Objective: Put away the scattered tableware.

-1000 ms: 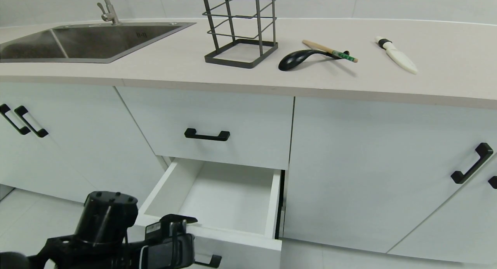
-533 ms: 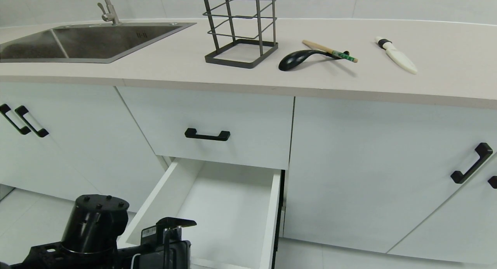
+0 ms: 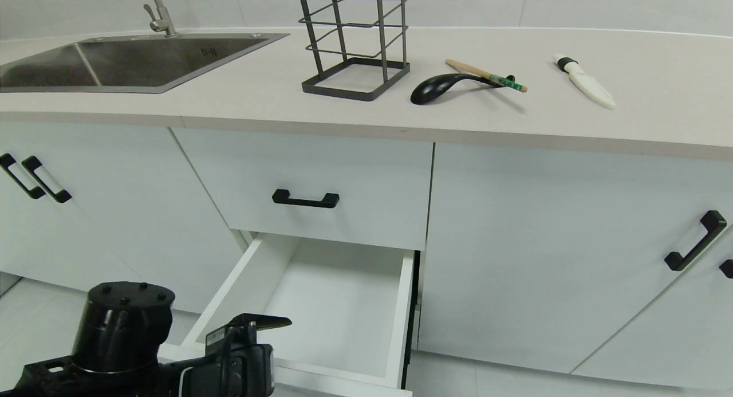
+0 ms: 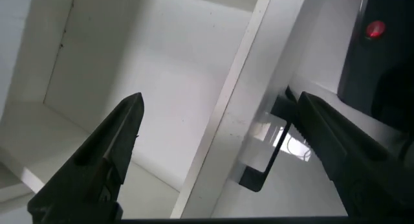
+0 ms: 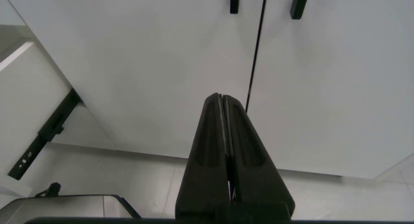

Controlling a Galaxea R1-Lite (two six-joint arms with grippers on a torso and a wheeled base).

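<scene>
black spoon: the black spoon [image 3: 438,87] is lying on the counter [image 3: 229,107], with its bowl pointing toward the robot's left and its handle running right to meet the chopsticks.
chopsticks: the chopsticks [image 3: 485,75], wooden with green bands near one end, are resting at an angle across the end of the spoon's handle and touching it.
white knife: the white knife [image 3: 585,83], with a dark band near its handle end, is lying flat on the counter, well apart from the chopsticks on the robot's right.
wire rack: the dark wire rack [image 3: 355,42] is standing upright on the counter just beside the spoon's bowl, between the spoon and the sink [image 3: 131,59].
sink: it is sitting sunk into the counter at the robot's far left, with the faucet [image 3: 157,13] rising behind it.
lower drawer: the lower drawer [image 3: 404,311] is standing pulled out under the counter, showing its white floor and side walls. It is sitting right below the upper drawer [image 3: 305,199], which is closed.
left tool: the left tool [image 4: 217,104] is hovering low at the front of the lower drawer with its fingers spread wide and gripping nothing. The drawer's front edge and its black drawer handle [image 4: 262,166] are lying in the gap between them.
right tool: the right tool [image 5: 222,98] is hanging in front of the white cabinet doors [image 5: 162,68] with its fingers pressed together and holding nothing.
</scene>
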